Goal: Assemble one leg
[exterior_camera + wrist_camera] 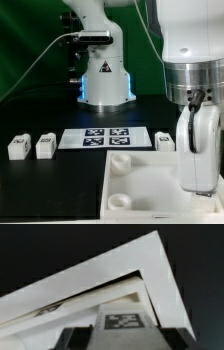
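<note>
In the wrist view my gripper (124,341) is shut on a white leg (125,319). Its black-and-white tag faces the camera and a dark finger sits on each side. A corner of the large white panel (115,272) lies just beyond it. In the exterior view my gripper (199,160) hangs over the right part of the panel (140,185), and the held leg shows just below the hand. Three more legs stand on the table: two at the exterior view's left (17,147) (45,146) and one behind the panel (164,140).
The marker board (105,137) lies flat behind the panel, between the loose legs. Round sockets (119,162) (120,198) show along the panel's left side. The robot base (104,80) stands at the back on the black table.
</note>
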`<state>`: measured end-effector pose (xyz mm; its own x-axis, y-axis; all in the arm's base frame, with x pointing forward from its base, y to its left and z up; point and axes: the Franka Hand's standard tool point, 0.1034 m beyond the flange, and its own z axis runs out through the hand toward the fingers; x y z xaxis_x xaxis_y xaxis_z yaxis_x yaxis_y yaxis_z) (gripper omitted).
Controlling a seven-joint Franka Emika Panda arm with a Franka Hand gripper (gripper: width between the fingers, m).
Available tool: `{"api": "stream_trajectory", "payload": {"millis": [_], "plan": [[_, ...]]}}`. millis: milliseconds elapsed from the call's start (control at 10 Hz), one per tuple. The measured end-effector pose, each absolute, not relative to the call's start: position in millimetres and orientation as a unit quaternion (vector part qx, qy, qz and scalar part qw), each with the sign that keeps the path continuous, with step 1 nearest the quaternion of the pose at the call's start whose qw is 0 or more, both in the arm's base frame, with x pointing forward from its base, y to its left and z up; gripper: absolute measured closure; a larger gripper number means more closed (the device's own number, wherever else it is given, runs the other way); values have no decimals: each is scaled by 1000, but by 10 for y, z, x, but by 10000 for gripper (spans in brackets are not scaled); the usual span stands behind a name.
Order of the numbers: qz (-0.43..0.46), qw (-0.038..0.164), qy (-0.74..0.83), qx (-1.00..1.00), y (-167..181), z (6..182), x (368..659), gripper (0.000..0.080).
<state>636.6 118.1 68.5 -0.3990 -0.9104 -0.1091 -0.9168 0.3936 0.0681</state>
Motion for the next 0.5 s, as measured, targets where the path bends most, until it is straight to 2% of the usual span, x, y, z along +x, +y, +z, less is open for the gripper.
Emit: {"api": "stream_trajectory", "payload": {"millis": [100, 200, 300, 500], "plan": [[59, 27, 824, -563, 1187, 674, 6358, 421], [59, 27, 824, -563, 1187, 675, 6358, 244], [59, 27, 823, -564, 1187, 674, 6357, 176], [59, 27, 823, -564, 1187, 673, 6357, 155]]}}
